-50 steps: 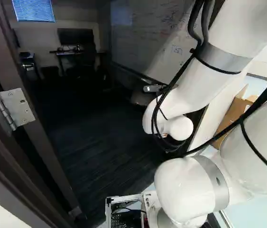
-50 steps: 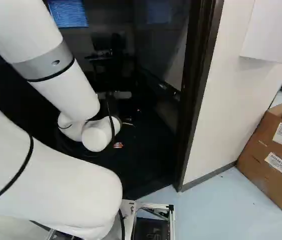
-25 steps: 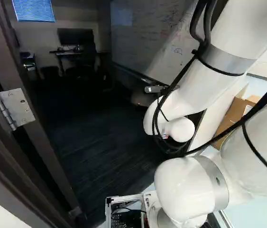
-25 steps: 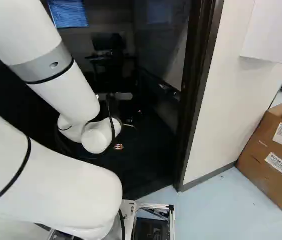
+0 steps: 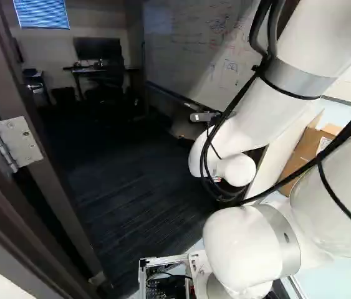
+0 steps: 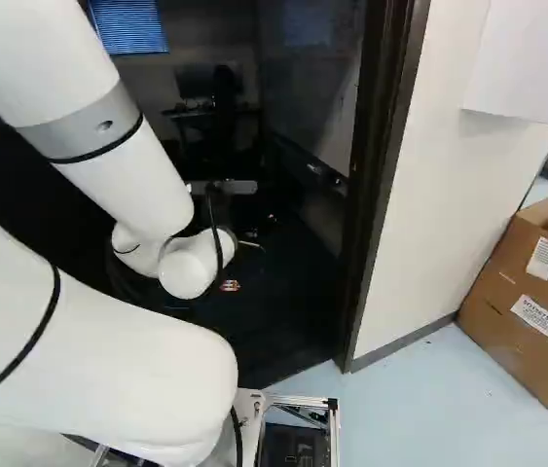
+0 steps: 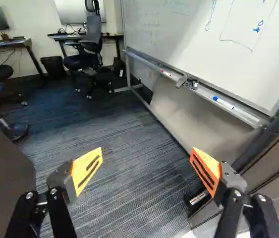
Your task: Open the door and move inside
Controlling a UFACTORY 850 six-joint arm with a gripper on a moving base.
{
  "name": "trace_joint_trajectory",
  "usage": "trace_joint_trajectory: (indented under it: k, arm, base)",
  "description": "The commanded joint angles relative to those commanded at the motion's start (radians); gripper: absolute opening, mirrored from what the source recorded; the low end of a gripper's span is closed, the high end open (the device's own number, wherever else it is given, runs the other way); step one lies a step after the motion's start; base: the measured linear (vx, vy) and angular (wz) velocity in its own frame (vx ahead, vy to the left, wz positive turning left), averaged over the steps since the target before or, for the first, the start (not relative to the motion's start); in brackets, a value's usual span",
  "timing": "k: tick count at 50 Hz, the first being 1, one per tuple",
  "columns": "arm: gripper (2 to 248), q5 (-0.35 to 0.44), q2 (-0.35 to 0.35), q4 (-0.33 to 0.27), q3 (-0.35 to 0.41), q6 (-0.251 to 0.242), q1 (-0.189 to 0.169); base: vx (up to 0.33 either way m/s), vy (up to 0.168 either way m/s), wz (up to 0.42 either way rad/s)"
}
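Steering the base [image 6: 301, 401] through this doorway looks like the step in hand. Nearest, on my left, the door [image 5: 52, 188] stands swung inward at its hinge [image 5: 17, 144]; the opening looks passable. My right is bounded by the dark door frame [image 6: 376, 195], a cardboard box [image 6: 517, 302] on the floor outside beyond it. Should I veer right, my bent arm [image 5: 259, 118] could scrape that frame; a swing left could clip the door's edge or nudge it closed onto me. Ahead of these, my gripper [image 7: 145, 159] has its fingers spread wide, holding nothing. Driving too far right inside, I could snag a fingertip on the marker tray [image 7: 198, 90] under the whiteboard [image 7: 189, 29]. Farthest, the office chair [image 7: 92, 47] at the desk matters only if I overrun.
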Motion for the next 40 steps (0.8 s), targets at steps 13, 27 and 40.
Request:
trace_joint_trajectory:
  k: [13,27,40]
  arm:
    - [247,0.0,0.0,0.0,0.0,0.0,0.0]
    - [247,0.0,0.0,0.0,0.0,0.0,0.0]
    - [247,0.0,0.0,0.0,0.0,0.0,0.0]
  base:
    - [0.109,0.001,0.021]
    - [0.154,0.031,0.335]
    - [0.166,0.023,0.358]
